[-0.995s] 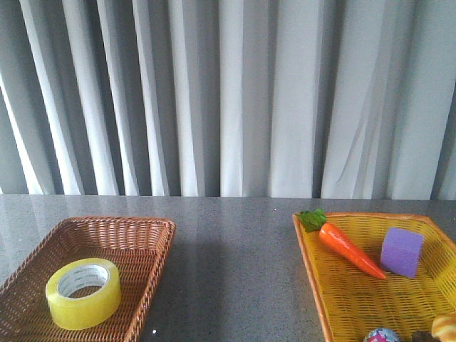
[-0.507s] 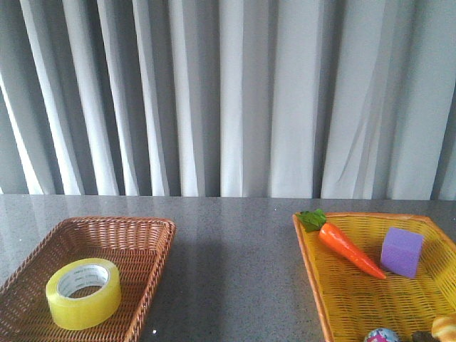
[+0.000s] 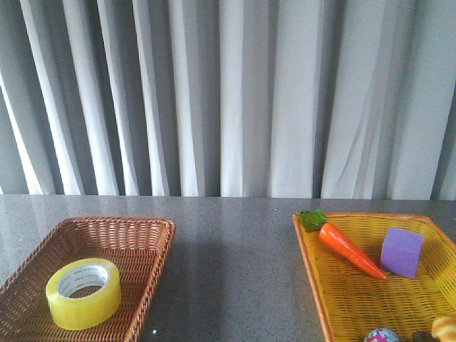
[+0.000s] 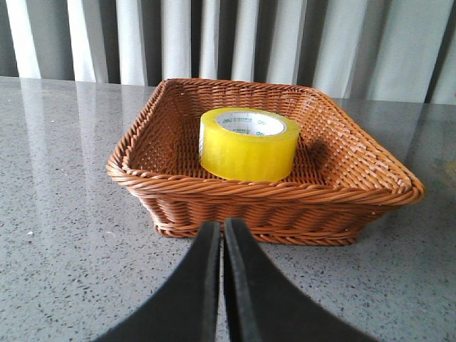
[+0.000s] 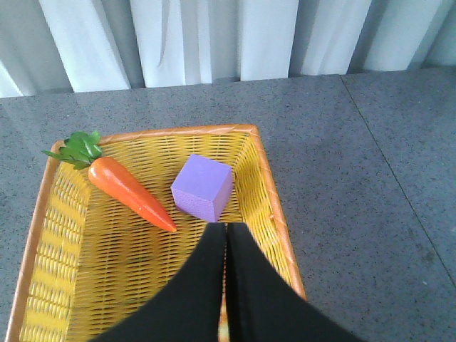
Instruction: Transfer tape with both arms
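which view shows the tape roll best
The left wrist view: the tape sits centred and whole in the brown basket, its core print visible. The front view shows it smaller, low in the corner. The right wrist view misses it.

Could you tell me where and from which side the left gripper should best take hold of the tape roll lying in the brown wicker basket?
The tape lies flat in the brown wicker basket, hole facing up. Coming from above is probably best, since the basket wall blocks a sideways approach. The left gripper, now shut, would need to open, then pinch the roll's wall with one finger in the core.

The bun-like item (image 3: 444,326) at the yellow basket's (image 3: 356,299) near corner has not moved.
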### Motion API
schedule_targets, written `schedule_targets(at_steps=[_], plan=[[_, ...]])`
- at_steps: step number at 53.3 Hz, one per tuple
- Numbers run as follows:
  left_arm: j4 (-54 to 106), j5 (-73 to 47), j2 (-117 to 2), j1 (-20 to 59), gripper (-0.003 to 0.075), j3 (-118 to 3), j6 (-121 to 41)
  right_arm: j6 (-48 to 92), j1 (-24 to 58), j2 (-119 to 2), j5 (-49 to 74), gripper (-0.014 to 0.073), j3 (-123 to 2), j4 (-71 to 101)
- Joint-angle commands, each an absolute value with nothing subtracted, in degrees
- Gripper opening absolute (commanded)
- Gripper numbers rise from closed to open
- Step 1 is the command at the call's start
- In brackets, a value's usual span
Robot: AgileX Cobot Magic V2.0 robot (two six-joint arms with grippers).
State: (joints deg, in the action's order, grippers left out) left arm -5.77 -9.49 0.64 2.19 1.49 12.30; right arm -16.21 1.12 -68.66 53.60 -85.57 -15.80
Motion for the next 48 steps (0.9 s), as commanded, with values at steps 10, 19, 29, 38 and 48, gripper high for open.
schedule_targets(at_steps=[10,19,29,38,48], plan=[[-4.85,-6.52,1.60,0.12,-0.0007,0.27,12.56,-15.89,0.67,-67.63,50.02,-0.0008,-86.83,-17.07],[-4.85,-6.47,1.62,0.07,-0.0006,0.21,12.56,-15.89,0.67,-67.63,50.02,-0.0008,-86.83,-17.07],[-4.85,-6.47,1.62,0.07,-0.0006,0.21,12.56,-15.89,0.67,-67.63,50.02,-0.0008,-86.83,-17.07],[-4.85,-6.47,1.62,0.07,-0.0006,0.21,12.56,-15.89,0.67,-67.63,50.02,-0.0008,-86.83,-17.07],[-4.85,-6.47,1.62,0.07,-0.0006,0.21,12.56,-15.89,0.67,-67.63,50.26,-0.0008,-86.83,-14.16]])
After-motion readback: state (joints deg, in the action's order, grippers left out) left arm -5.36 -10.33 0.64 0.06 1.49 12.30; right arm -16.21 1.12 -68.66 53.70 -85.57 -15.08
